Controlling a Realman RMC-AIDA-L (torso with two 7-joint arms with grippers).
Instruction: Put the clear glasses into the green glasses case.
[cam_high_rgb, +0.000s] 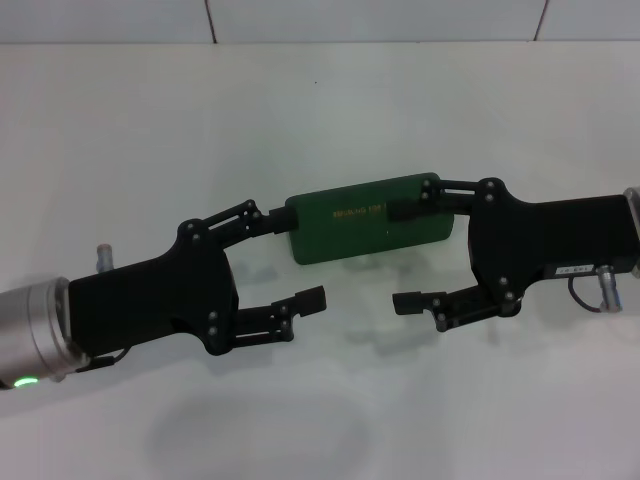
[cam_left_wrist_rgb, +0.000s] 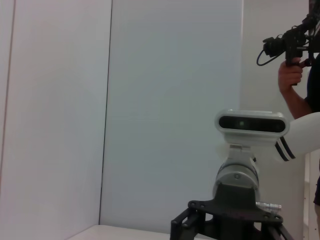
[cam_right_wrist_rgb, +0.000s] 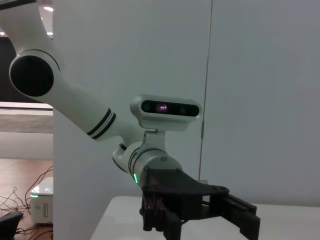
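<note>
Green case: we see the green glasses case (cam_high_rgb: 368, 230) shut, frame centre, long axis left-right.
Left gripper (cam_high_rgb: 300, 256): fingers spread, upper tip well above case's left end.
Right gripper (cam_high_rgb: 409, 255): fingers spread, upper tip well above lid's right part.
Clear glasses: we find none.
Surface: white table (cam_high_rgb: 320, 120), pale wall behind.

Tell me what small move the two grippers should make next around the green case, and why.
Probably lift the lid. The green glasses case lies shut on the white table, and no glasses show in any view. The left gripper and right gripper are both open at opposite ends of the case, each with one finger well above it, so one could likely steady it while the other opens it.
</note>
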